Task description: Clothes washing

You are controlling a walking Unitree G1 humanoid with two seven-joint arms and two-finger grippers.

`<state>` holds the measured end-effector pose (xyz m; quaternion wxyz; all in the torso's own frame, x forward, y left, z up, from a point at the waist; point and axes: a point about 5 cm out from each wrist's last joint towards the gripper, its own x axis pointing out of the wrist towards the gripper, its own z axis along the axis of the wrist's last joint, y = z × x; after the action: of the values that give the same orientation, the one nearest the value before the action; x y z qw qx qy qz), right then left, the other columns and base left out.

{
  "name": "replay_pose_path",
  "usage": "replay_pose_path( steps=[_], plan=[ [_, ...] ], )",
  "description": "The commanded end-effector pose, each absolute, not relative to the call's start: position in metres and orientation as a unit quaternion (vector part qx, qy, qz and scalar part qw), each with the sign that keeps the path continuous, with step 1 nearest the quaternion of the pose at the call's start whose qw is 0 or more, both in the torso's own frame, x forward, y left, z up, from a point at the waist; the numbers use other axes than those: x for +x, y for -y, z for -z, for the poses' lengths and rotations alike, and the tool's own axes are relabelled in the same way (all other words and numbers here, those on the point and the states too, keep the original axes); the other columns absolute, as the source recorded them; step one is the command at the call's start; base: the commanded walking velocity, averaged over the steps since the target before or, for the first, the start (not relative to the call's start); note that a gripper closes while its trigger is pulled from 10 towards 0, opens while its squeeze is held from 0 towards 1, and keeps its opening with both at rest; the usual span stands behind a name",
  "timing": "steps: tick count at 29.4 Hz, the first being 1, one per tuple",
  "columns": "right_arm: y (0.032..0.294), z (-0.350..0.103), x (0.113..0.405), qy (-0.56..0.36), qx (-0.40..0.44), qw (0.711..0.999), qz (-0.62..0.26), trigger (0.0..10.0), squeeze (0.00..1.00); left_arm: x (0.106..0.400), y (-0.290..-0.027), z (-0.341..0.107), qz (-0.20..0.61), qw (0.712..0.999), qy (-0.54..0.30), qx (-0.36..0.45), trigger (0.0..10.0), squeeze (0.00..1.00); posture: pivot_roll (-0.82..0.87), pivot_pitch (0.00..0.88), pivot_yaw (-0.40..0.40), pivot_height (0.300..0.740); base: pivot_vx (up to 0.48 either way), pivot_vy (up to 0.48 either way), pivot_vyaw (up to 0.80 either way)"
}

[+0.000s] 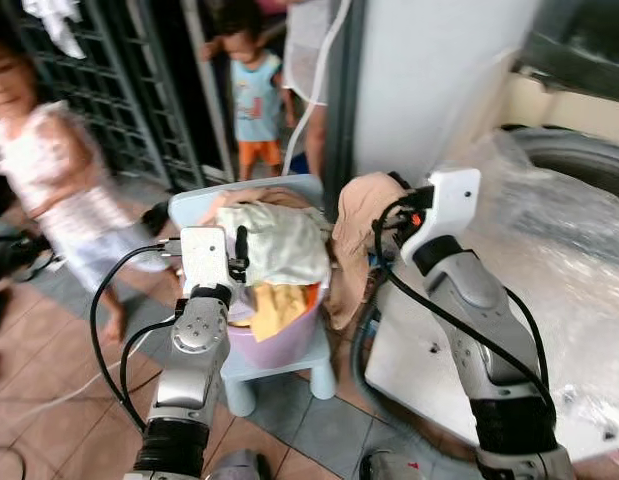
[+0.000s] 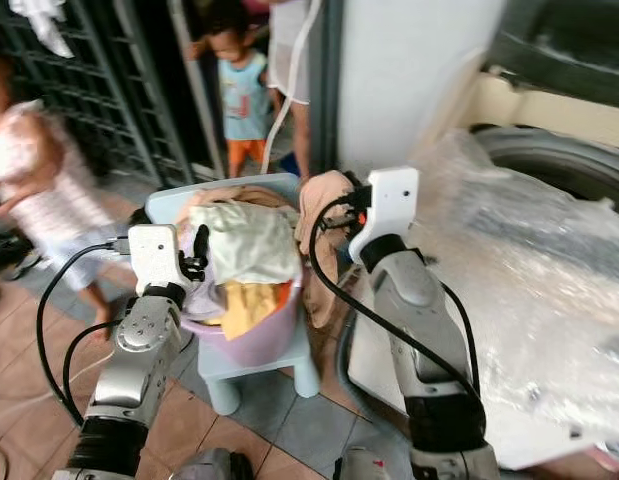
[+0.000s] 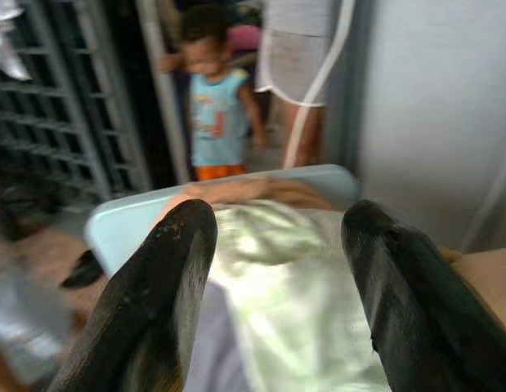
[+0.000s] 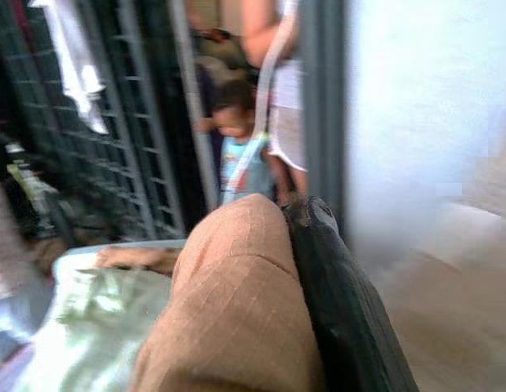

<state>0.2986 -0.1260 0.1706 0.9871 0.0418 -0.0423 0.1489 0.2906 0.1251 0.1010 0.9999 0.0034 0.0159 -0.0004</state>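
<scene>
1. Tan checked cloth (image 1: 357, 240) pinched in the right pincer (image 1: 397, 215), lifted beside the basin and hanging down past its rim; in the right wrist view, cloth (image 4: 236, 302) draped over one black finger (image 4: 342, 310), pincer closed on it.
2. Lilac basin (image 1: 284, 340) heaped with laundry, standing on a pale blue plastic chair (image 1: 289, 375), between the two arms.
3. On top of the heap: pale green garment (image 1: 279, 240); beneath it, yellow cloth (image 1: 274, 305) spilling over the basin's front edge, with a bit of orange next to it.
4. Left pincer (image 1: 239, 250) held at the basin's left rim, just beside the green garment; in the left wrist view, both black fingers (image 3: 154, 294) spread wide apart, holding nothing, green garment (image 3: 293, 310) seen between them.
5. To the right: washing machine (image 1: 569, 160) with clear plastic sheeting (image 1: 549, 260) spread over its white top, beyond the right arm.
6. Behind the chair: small child in a light blue top and orange shorts (image 1: 257, 100) standing by a dark metal grille (image 1: 119, 90), another person's legs just beside.
7. At far left: another child in a pale dress (image 1: 59, 190), blurred, on the tiled floor (image 1: 49, 400).
</scene>
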Motion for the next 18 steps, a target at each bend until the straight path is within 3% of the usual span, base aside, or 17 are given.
replay_pose_path(
  steps=[1,18],
  plan=[
    [0.123,-0.178,0.296,0.056,0.041,0.986,-0.152,10.0,0.00,0.289,-0.128,-0.103,0.002,1.000,-0.012,0.011,10.0,0.00,-0.09,0.000,0.092,0.740,0.000,0.000,-0.79],
    [0.134,-0.183,0.294,0.070,0.019,0.990,-0.123,10.0,0.00,0.286,-0.129,-0.105,0.013,1.000,-0.007,0.000,10.0,0.00,-0.09,0.000,0.086,0.740,0.000,0.000,-0.79]
  ],
)
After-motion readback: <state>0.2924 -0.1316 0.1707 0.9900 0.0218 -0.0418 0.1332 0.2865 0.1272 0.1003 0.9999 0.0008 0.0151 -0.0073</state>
